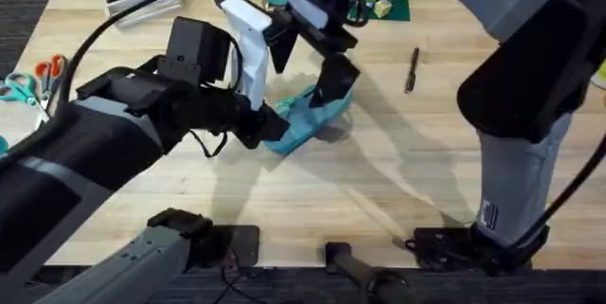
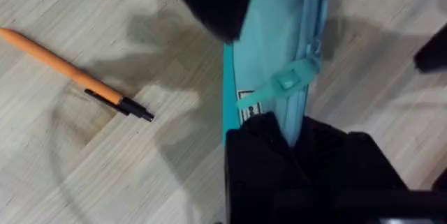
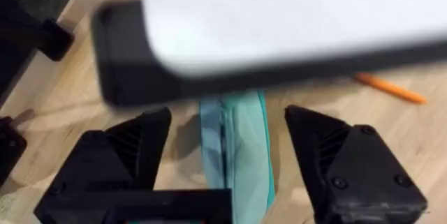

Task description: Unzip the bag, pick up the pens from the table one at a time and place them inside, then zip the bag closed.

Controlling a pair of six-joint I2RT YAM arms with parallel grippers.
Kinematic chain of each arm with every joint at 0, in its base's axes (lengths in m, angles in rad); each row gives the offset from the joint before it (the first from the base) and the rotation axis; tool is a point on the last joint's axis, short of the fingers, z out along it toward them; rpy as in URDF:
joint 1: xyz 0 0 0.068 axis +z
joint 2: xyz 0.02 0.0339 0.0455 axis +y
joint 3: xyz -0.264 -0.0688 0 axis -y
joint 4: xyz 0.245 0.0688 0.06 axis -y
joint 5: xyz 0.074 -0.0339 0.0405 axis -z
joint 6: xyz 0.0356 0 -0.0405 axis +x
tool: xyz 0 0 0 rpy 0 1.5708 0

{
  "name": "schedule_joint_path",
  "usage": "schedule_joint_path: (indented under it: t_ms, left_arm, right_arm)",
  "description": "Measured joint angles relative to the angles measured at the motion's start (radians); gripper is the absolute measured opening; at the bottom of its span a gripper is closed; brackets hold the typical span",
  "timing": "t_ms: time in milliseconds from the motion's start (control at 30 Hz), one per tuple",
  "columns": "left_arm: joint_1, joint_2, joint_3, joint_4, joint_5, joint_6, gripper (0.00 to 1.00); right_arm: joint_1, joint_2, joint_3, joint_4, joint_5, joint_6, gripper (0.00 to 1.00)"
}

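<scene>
Bag (image 1: pixel 308 119) fabric is lying mid-table (image 1: pixel 379 190), its zipper running lengthwise with the pull tab (image 2: pixel 286 83) showing beside the left gripper (image 2: pixel 297 137), which is pinching the pouch's end. Right gripper (image 3: pixel 227 154) is hovering spread wide above the other end. Orange pen (image 2: pixel 73 74) is resting just beside the bag, black pen (image 1: pixel 412 69) well apart.

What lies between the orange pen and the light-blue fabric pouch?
Bare wooden table lies between the slim orange pen and the light-blue fabric pouch, crossed only by shadow, in the left wrist view.
</scene>
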Motion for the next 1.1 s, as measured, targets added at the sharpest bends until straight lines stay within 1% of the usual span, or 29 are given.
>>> schedule_joint_path:
  t_ms: [67,300,500,533,567,600,633,733,767,800,967,1100]
  left_arm:
    - [0.0,0.0,0.0,0.0,0.0,0.0,0.042]
    - [0.0,0.0,0.0,0.0,0.0,0.0,0.042]
    - [0.0,0.0,0.0,0.003,0.0,0.0,0.042]
    - [0.0,0.0,0.0,0.003,-0.001,0.0,0.075]
    - [0.0,0.0,0.0,0.004,0.0,0.001,0.136]
    - [0.0,0.0,0.0,0.004,-0.001,0.003,0.258]
    - [0.0,0.0,0.0,0.005,-0.001,0.003,0.426]
    - [0.0,0.0,0.0,0.013,-0.003,0.003,0.883]
    - [0.0,0.0,0.0,0.019,-0.003,0.002,0.966]
    - [0.0,0.0,0.0,0.024,-0.003,0.001,0.987]
    - [0.0,0.0,0.0,0.045,-0.003,0.003,0.996]
    - [0.0,-0.006,0.002,0.024,0.006,0.0,0.995]
  right_arm:
    - [-0.024,0.0,0.0,0.0,-0.007,0.001,0.993]
    - [-0.118,-0.007,0.0,0.0,-0.008,0.001,0.995]
    - [-0.186,-0.077,0.0,0.0,-0.008,0.001,0.995]
    - [-0.195,-0.091,0.001,0.0,-0.008,0.001,0.996]
    - [-0.202,-0.099,0.003,0.0,-0.008,0.001,0.996]
    - [-0.208,-0.106,0.004,0.0,-0.008,0.001,0.996]
    - [-0.213,-0.111,0.005,0.0,-0.008,0.001,0.996]
    - [-0.216,-0.112,0.005,0.0,-0.008,0.001,0.996]
    - [-0.216,-0.111,0.005,0.0,-0.008,0.001,0.996]
    - [-0.216,-0.111,0.005,0.0,-0.008,0.001,0.996]
    - [-0.215,-0.111,0.005,0.0,-0.008,0.001,0.996]
    - [-0.215,-0.111,0.005,0.0,0.004,0.001,0.996]
